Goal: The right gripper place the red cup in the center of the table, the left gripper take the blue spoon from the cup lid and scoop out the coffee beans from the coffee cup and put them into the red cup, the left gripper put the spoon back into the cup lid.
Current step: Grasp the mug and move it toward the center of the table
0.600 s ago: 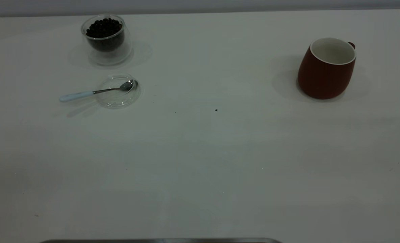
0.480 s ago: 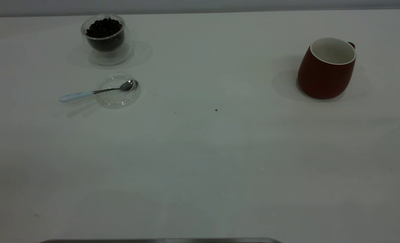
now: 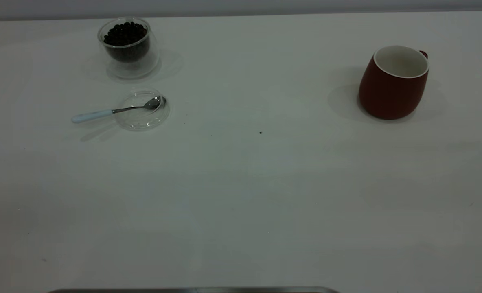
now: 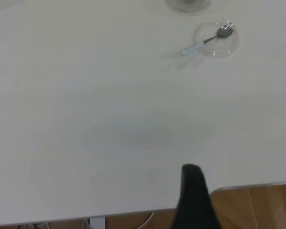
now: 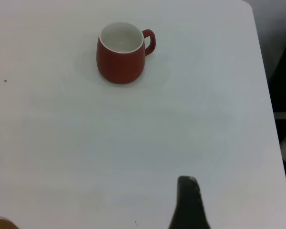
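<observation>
- My left claw (image 4: 194, 200) hangs over the near edge of the bench (image 3: 241, 183), well apart from the cup lid (image 3: 142, 110); only one dark finger shows, so I cannot tell whether it is apart or together
- My right claw (image 5: 188, 202) hangs over the bench well short of the red cup (image 3: 393, 82); again one finger shows and I cannot tell its state
- The red cup stands upright on the bench, far to the right of the cup lid, its white inside bare, its handle on the side away from the lid
- The blue spoon (image 3: 115, 110) lies with its metal bowl in the cup lid, its pale handle reaching out past the rim, away from the red cup
- The coffee cup (image 3: 128, 47) stands just behind the cup lid, not touching it, heaped with coffee beans (image 3: 125, 33)
</observation>
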Robot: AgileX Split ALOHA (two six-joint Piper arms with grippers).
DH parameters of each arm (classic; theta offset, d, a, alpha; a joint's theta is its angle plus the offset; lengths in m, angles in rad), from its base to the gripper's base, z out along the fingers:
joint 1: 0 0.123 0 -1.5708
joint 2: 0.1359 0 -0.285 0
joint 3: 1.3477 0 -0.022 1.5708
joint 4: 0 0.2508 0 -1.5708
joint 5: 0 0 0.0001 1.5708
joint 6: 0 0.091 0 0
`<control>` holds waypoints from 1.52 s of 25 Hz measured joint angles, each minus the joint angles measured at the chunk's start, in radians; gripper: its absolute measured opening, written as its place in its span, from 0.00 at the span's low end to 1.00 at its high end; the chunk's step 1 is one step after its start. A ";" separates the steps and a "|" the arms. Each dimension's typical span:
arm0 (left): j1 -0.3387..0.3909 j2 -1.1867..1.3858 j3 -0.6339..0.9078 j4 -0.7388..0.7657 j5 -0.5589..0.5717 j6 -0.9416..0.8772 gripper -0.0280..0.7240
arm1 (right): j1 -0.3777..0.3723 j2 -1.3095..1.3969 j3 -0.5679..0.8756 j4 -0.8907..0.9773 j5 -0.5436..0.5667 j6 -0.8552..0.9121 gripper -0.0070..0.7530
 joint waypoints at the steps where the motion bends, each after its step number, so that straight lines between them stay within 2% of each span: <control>1: 0.000 0.000 0.000 0.000 0.000 0.000 0.82 | 0.000 0.000 0.000 0.000 0.000 0.000 0.79; 34: 0.000 0.000 0.000 0.000 0.000 0.000 0.82 | 0.000 0.000 -0.005 0.009 -0.001 -0.023 0.79; 38: 0.000 0.000 0.000 0.000 0.000 0.000 0.82 | 0.000 0.106 -0.056 -0.016 -0.001 -0.044 0.79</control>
